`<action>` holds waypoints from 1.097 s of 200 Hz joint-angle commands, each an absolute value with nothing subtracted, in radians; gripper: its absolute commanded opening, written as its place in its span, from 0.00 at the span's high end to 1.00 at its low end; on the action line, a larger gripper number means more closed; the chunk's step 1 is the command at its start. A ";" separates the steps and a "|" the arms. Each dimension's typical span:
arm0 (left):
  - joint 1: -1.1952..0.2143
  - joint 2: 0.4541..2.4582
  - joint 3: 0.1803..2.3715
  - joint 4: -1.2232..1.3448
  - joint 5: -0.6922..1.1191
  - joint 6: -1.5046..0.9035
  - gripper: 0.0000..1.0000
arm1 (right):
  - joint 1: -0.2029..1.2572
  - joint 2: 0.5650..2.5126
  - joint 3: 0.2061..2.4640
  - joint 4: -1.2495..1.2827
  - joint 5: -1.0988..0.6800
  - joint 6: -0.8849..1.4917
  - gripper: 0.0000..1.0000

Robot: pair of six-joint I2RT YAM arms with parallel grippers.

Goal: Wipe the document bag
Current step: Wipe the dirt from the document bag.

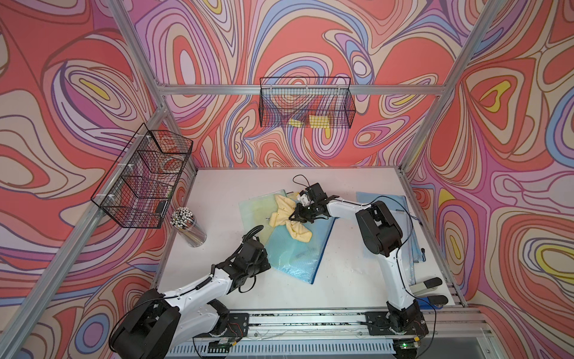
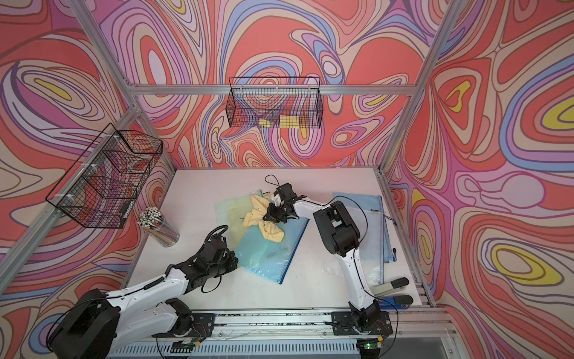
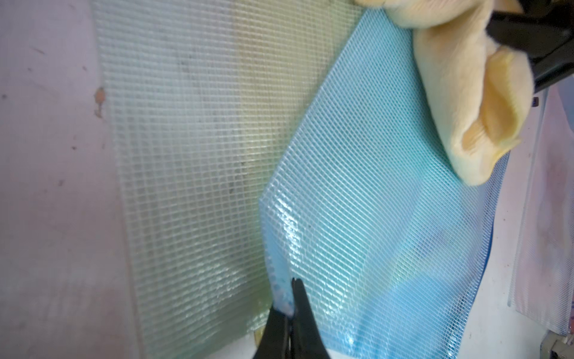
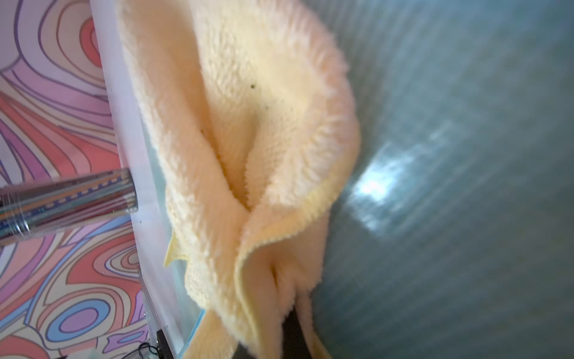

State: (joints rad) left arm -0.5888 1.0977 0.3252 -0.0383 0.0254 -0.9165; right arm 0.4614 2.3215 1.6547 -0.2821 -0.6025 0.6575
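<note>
The blue document bag (image 1: pixel 298 251) is lying flat on the white surface (image 1: pixel 341 279). It is reaching from the left tool (image 3: pixel 292 290) at one edge up to the right tool (image 1: pixel 295 217) at its far end. The left tool is squeezing tight on the edge of the document bag, and that edge is lifting up a little between its two fingers. The right tool is squeezing tight on a fluffy yellow cloth (image 1: pixel 279 214), holding it by its bunched-up middle. The cloth is hanging down from the right tool. One floppy end is resting on the blue mesh right under the tool, and the other end is spreading out onto a pale green bag (image 1: pixel 256 206). The green bag is peeking out from under the blue one, just past the tip of the right tool. A clear cup of pencils (image 1: pixel 189 228) is standing well off to the outer side of the left tool. More see-through bags (image 1: pixel 391 202) are lying behind the right tool, partly under its arm. One black wire basket (image 1: pixel 306 102) is hanging on the back wall and another wire basket (image 1: pixel 146 177) is hanging on the side wall, both far above the tools.
</note>
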 commanded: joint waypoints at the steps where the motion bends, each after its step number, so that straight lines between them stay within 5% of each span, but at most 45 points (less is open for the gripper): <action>1: -0.588 1.089 0.316 -0.069 0.013 -0.910 1.00 | 0.388 2.422 1.754 -0.381 -0.503 0.629 1.00; 39: -0.587 1.099 0.323 -0.063 0.027 -0.909 1.00 | 0.317 2.480 1.875 -0.453 -0.482 0.609 1.00; 77: -0.588 1.099 0.342 -0.088 0.011 -0.897 1.00 | 0.330 2.319 1.744 -0.404 -0.510 0.604 1.00; 119: -0.588 1.135 0.389 -0.107 0.004 -0.878 1.00 | 0.528 2.020 1.464 -0.357 -0.527 0.577 1.00; 159: -0.588 1.184 0.415 -0.093 0.005 -0.873 1.00 | 0.767 2.011 1.312 -0.242 -0.549 0.671 1.00; 219: -0.587 1.170 0.413 -0.112 0.006 -0.873 1.00 | 0.763 2.067 1.172 -0.098 -0.525 0.759 1.00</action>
State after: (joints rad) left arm -0.5892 1.1870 0.3977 -0.0795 0.0219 -0.8829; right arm 0.7952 2.0380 1.1893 -0.1501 -0.5827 0.7319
